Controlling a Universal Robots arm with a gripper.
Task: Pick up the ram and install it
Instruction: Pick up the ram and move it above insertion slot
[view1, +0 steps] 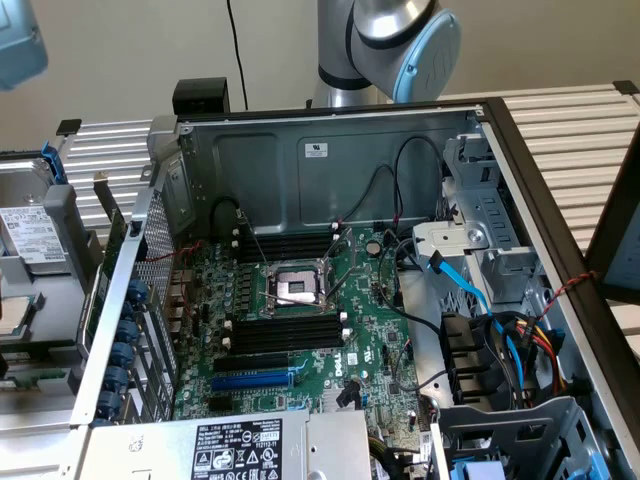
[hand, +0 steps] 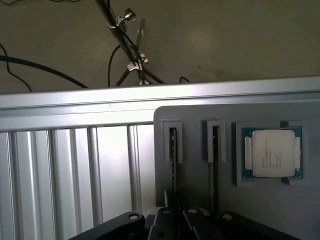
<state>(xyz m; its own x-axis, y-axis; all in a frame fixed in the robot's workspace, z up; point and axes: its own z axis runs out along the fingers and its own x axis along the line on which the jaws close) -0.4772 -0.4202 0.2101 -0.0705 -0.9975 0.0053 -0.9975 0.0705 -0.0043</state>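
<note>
In the wrist view, the ram (hand: 172, 150) stands on edge in the left slot of a grey holder plate (hand: 195, 116). It shows as a thin dark strip running toward my gripper (hand: 179, 222). The black fingers (hand: 165, 220) are shut around the stick's near end, and the stick still sits in its slot. A second stick (hand: 215, 150) stands in the neighbouring slot. In the exterior view, the open computer case holds the green motherboard (view1: 370, 330), with long black memory slots (view1: 285, 335) beside the processor socket (view1: 297, 285).
A processor chip (hand: 272, 153) sits in a recess of the holder, beside the second stick. The holder lies on a ribbed aluminium table (hand: 60, 170). Cables (view1: 500, 320) and drive cages crowd the case at the exterior view's right. The arm's joint (view1: 400, 40) rises behind the case.
</note>
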